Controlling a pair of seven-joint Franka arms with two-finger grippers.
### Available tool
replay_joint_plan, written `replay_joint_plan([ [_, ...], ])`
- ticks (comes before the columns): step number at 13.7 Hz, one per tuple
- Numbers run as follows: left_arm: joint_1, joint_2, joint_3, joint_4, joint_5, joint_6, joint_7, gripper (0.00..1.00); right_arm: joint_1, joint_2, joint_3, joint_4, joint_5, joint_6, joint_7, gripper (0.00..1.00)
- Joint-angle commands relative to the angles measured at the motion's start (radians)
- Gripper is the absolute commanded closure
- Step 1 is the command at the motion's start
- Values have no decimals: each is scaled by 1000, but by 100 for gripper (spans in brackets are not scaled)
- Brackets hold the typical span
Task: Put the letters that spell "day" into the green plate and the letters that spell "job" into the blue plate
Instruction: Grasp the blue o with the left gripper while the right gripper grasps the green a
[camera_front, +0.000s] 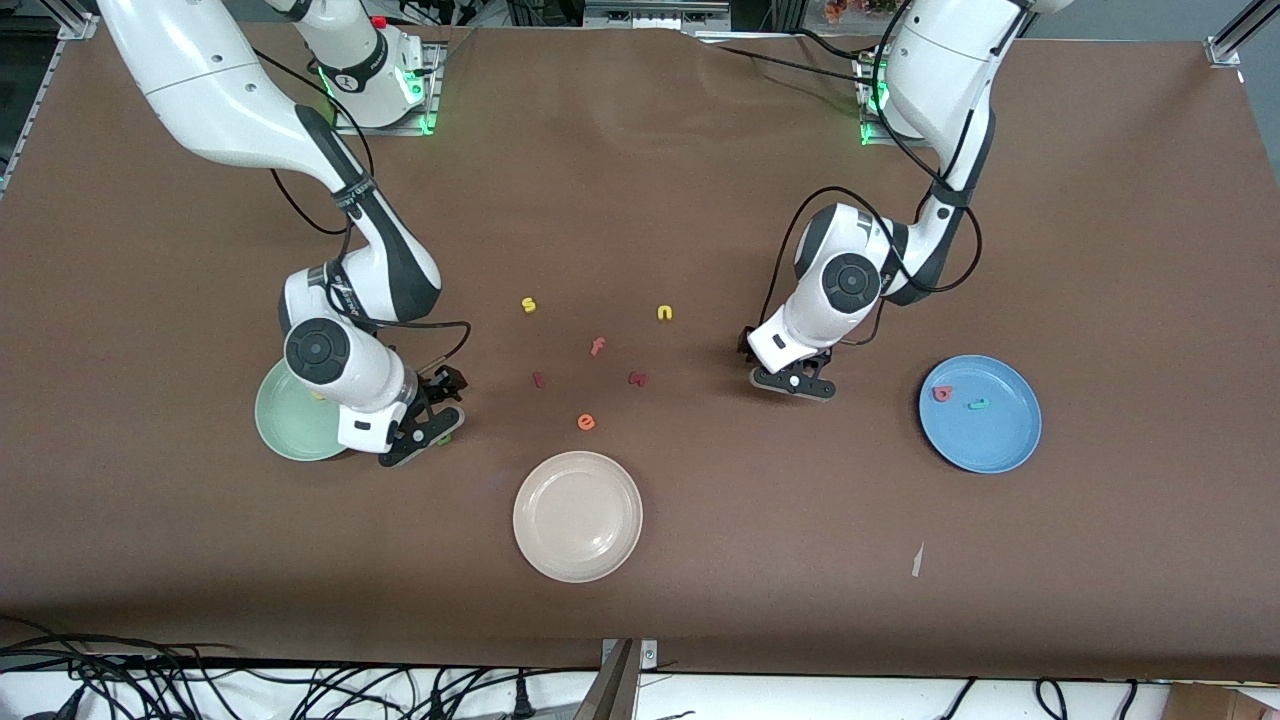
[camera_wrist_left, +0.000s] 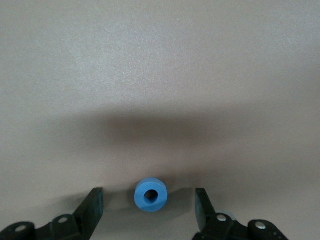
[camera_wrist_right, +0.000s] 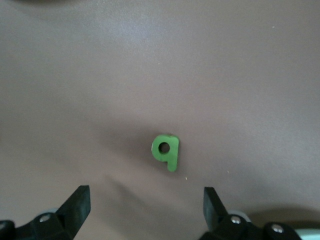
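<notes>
The left tool (camera_wrist_left: 148, 212) stands open around the blue o (camera_wrist_left: 151, 194), lying flat. The right tool (camera_wrist_right: 146, 212) is open over the green a (camera_wrist_right: 166, 152), its stem at 5 o'clock.

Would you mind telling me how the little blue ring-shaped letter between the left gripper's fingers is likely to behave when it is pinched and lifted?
The blue o looks like thick matte foam, so it is probably very light and gives slightly under the fingers. It lies flat on the table, so rolling seems unlikely. Being small and round, it may slide aside if pinched off centre.
</notes>
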Motion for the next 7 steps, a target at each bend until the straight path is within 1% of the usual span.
replay_joint_plan([
  [1,-13,12,3,1,-14,-1,-5,43,3,58,7,66,-14,-6,-29,0],
  [3,-13,12,1,-4,9,-1,-1,63,3,74,7,73,-15,-3,-45,0],
  [4,-13,12,1,-4,35,-1,-1,70,2,75,7,73,-15,5,-46,1],
  [6,-12,12,1,-2,52,-3,-1,78,3,79,6,73,-20,7,-51,5],
  [7,-9,10,1,-2,52,-3,1,80,2,84,6,73,-38,10,-68,6],
])
